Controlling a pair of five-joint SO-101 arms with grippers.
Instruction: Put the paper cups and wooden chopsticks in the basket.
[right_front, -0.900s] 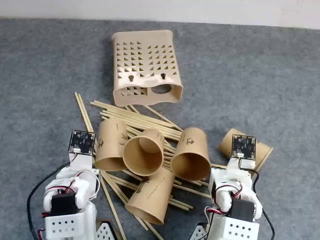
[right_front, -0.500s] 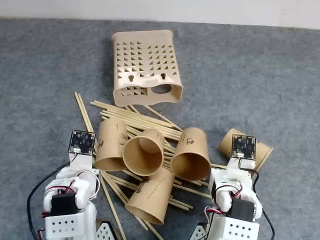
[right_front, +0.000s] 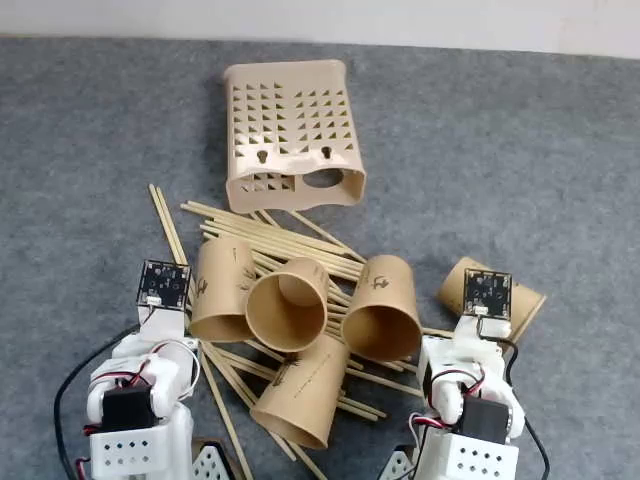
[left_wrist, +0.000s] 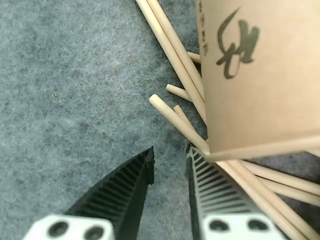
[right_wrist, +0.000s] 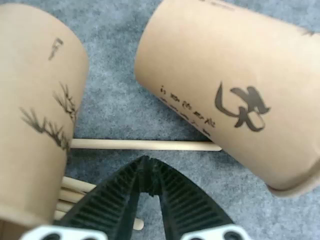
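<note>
Nothing has been moved in the last second: the paper cups (right_front: 287, 310) and wooden chopsticks (right_front: 280, 240) are left heaped near the worktop's (right_front: 540, 160) near edge, outside the basket (right_front: 290, 130) toward its far edge, the left hand (left_wrist: 170, 152) slightly parted, the right hand (right_wrist: 148, 162) clenched empty, the task judged unstarted.

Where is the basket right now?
In the high view the basket lies at the far middle of the table, just beyond the pile of chopsticks.
</note>
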